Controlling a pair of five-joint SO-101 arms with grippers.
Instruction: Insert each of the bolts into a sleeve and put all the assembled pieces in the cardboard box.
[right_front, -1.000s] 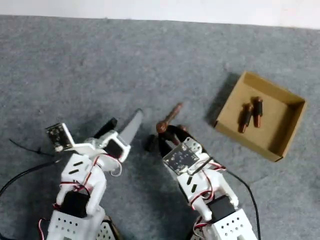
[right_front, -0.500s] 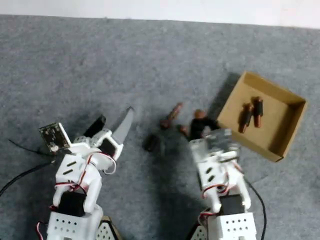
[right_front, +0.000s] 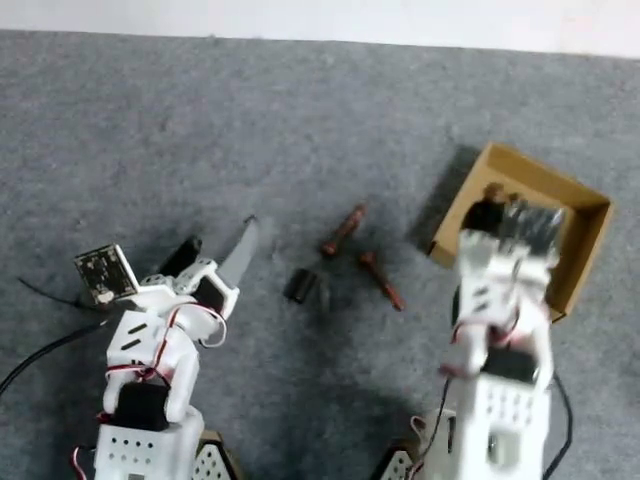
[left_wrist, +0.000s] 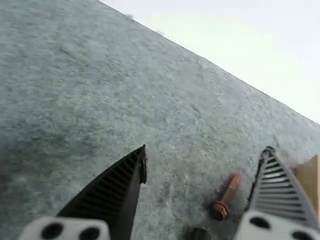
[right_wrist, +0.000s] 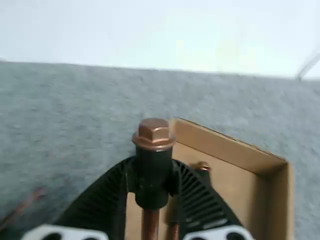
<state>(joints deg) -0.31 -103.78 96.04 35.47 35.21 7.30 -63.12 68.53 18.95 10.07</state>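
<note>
While your right end effector (right_wrist: 152, 172) grips a sleeved bolt (right_wrist: 153, 134) above the box (right_wrist: 235, 150), your left end effector (left_wrist: 205, 155) stands open over the table (right_front: 150, 120).
One bolt (right_front: 343, 230), a second bolt (right_front: 382, 280) and a sleeve (right_front: 302, 285) lie on the table between your arms; two sleeved bolts lie inside the box.

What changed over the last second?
The right pincer, shut on a bolt-and-sleeve piece, swung from the middle of the mat rightwards to above the cardboard box. The open left pincer drifted slightly left. The far bolt, the near bolt and the black sleeve stayed put.
</note>
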